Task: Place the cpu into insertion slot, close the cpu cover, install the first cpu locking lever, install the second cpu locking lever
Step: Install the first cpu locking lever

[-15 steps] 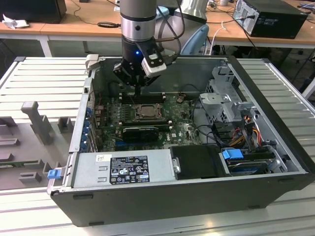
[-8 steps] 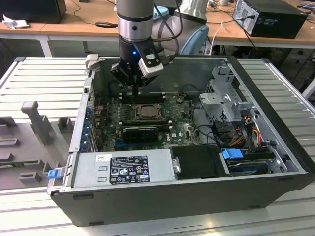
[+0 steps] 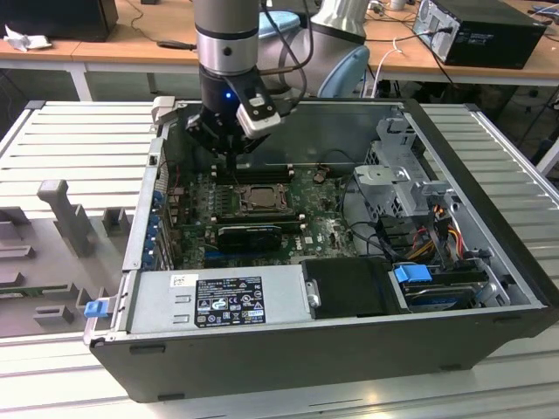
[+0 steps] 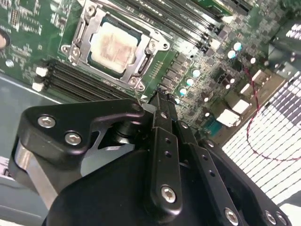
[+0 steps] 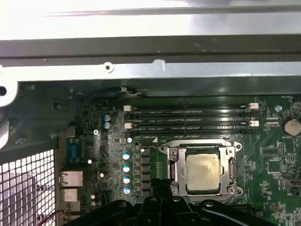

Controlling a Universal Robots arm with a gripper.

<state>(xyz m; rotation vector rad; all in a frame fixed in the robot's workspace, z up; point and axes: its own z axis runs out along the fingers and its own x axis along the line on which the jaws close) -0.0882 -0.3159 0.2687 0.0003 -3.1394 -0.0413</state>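
The cpu point(image 4: 114, 44) is seen seated flat in the insertion slot point(image 3: 259, 198), its pale face showing through the opening of the cpu cover point(image 5: 173, 165), which is lowered over it and appears closed. The first two steps are therefore judged done, and the step in hand is taken to be one of the locking levers. The claw point(image 4: 160, 98) is held just beside one edge of the socket, on the side away from the nearer row of memory sticks point(image 4: 75, 80); its fingers are drawn together, and nothing can be made out clamped between them. A thin wire-like piece is seen close to the tip in the second wrist view, but whether it is a lever, and whether either lever is latched, cannot be told. In the exterior view the claw point(image 3: 232, 161) is seen down inside the open computer case point(image 3: 349, 367) on the worktop point(image 3: 70, 131). The lever work is judged to call for a small, precise push along the socket edge, kept clear of the capacitors nearby.
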